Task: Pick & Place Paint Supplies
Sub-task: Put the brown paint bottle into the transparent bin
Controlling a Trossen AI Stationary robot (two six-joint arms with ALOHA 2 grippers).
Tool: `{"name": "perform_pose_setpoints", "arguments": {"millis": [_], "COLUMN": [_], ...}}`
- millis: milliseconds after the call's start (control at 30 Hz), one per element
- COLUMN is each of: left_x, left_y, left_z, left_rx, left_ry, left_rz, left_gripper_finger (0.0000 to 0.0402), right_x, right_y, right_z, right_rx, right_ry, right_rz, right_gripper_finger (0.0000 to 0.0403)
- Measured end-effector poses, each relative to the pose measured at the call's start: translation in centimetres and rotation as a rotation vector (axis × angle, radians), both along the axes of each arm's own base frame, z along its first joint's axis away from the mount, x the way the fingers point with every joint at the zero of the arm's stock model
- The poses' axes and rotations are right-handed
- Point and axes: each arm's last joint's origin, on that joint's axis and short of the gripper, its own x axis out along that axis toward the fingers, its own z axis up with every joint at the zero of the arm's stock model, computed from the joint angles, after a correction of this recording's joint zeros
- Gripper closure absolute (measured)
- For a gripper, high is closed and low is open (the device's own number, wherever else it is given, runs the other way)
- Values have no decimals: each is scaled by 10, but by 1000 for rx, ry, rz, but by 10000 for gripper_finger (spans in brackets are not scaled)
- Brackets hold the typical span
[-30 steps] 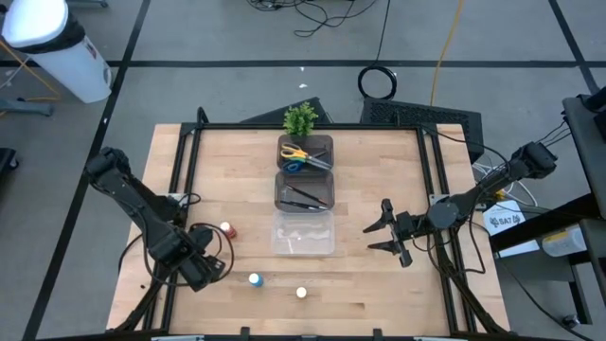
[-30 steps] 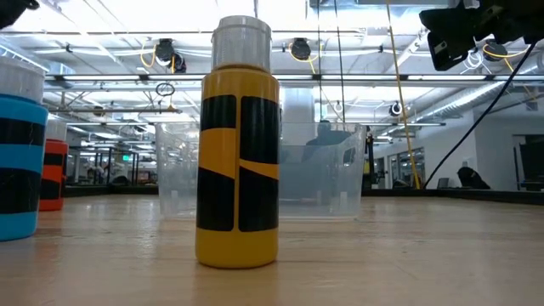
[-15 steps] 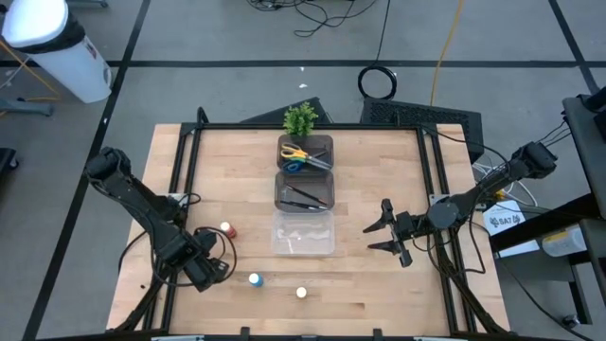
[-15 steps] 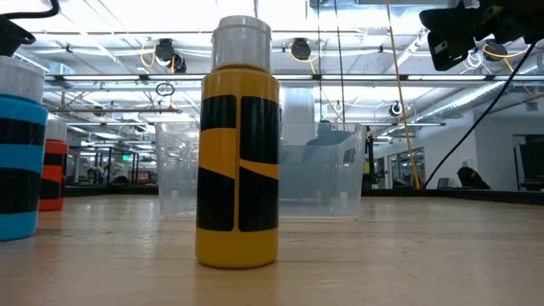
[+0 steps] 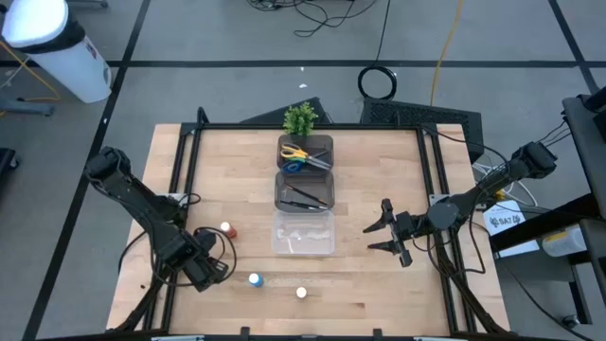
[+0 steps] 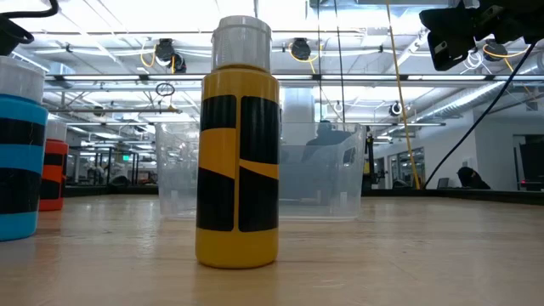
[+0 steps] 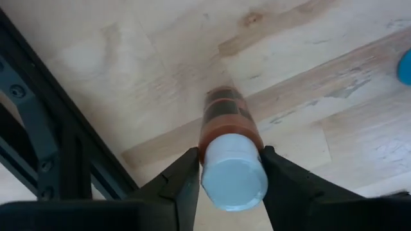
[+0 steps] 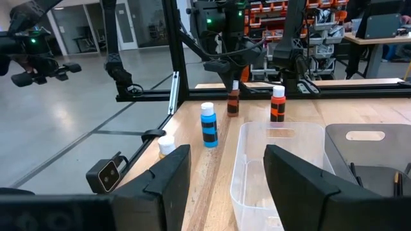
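My left gripper [image 5: 206, 270] [image 7: 231, 168] is near the table's left near corner, shut on a brown paint bottle [image 7: 226, 115] with a white cap. In the right wrist view this bottle [image 8: 233, 101] stands upright under the gripper. A red bottle [image 5: 225, 230], a blue bottle [image 5: 254, 279] and a pale-capped yellow bottle [image 5: 301, 293] [image 6: 236, 153] stand on their bases on the wood. My right gripper [image 5: 383, 233] [image 8: 225, 186] is open, in the air to the right of the clear bin [image 5: 303, 233]. Scissors [image 5: 301, 157] and brushes [image 5: 303, 195] lie in the two dark bins. My left gripper pinches the brown bottle between its two fingers [image 7: 185, 176] at the white cap [image 7: 234, 178], its top end. The fingers come from above, pointing down. The bottle is upright below them; whether its base is off the table I cannot tell.
A small potted plant [image 5: 300, 118] stands at the far edge behind the bins. The three bins form a row down the table's middle. A black frame rail [image 7: 38, 147] runs close beside my left gripper. Bare wood lies to the right of the bins and along the near edge.
My left gripper has shifted slightly toward the near left corner and come lower. Part of it now shows in the low view's upper left corner. The bottles on the table and my right arm have kept still.
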Motion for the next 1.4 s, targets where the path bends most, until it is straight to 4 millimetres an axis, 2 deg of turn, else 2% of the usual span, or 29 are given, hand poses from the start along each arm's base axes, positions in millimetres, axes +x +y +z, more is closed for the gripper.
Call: {"name": "perform_pose_setpoints", "arguments": {"millis": [167, 267, 400, 533, 700, 833, 967, 1167, 1267, 1400], "left_x": [1, 6, 13, 25, 54, 92, 139, 203, 222, 228], "left_y": [0, -3, -4, -1, 18, 41, 64, 94, 104, 113], "left_z": [3, 15, 41, 76, 121, 140, 137, 107, 87, 65], "left_rx": [14, 24, 79, 137, 197, 259, 265, 220, 199, 187], "left_ry": [-16, -77, -178, -321, -477, -503, -446, -328, -229, -72], "left_rz": [4, 10, 2, -21, -79, -192, -322, -478, -507, -501], "left_gripper_finger": [275, 276, 276, 276, 276, 276, 276, 276, 276, 276], "right_x": [0, 0, 0, 0, 0, 0, 0, 0, 0, 0], "right_y": [0, 0, 0, 0, 0, 0, 0, 0, 0, 0], "right_z": [0, 0, 0, 0, 0, 0, 0, 0, 0, 0], "right_rx": [0, 0, 0, 0, 0, 0, 0, 0, 0, 0], "right_ry": [0, -1, -1, -1, -1, -1, -1, -1, -1, -1], "right_rz": [0, 0, 0, 0, 0, -1, -1, -1, -1, -1], "right_gripper_finger": [220, 220, 220, 220, 220, 220, 220, 220, 220, 220]}}
